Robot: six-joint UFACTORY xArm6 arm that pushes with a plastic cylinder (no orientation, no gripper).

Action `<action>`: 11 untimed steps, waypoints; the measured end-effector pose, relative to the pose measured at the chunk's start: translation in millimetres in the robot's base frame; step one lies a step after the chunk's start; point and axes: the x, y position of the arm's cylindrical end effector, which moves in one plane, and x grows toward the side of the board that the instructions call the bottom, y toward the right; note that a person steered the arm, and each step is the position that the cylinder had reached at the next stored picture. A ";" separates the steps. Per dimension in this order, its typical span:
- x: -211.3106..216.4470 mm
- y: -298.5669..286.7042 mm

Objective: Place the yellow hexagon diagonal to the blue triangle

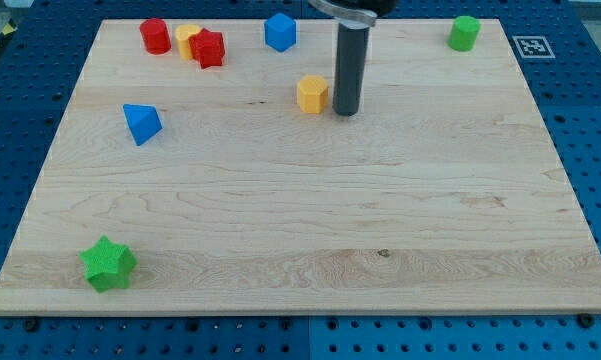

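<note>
The yellow hexagon lies on the wooden board near the view's top centre. My tip stands just to its right, very close to it or touching it. The blue triangle lies far to the view's left of the hexagon, slightly lower.
A red cylinder, a yellow block and a red block cluster at the top left. A blue block sits above the hexagon. A green cylinder is at the top right, a green star at the bottom left.
</note>
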 end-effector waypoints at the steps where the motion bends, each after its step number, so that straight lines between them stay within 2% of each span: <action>1: -14.4 9.7; 2: -20.9 -3.3; 7: -20.6 -144.7; 8: -0.5 -133.4; 9: 37.8 -127.8; 11: 41.8 -205.8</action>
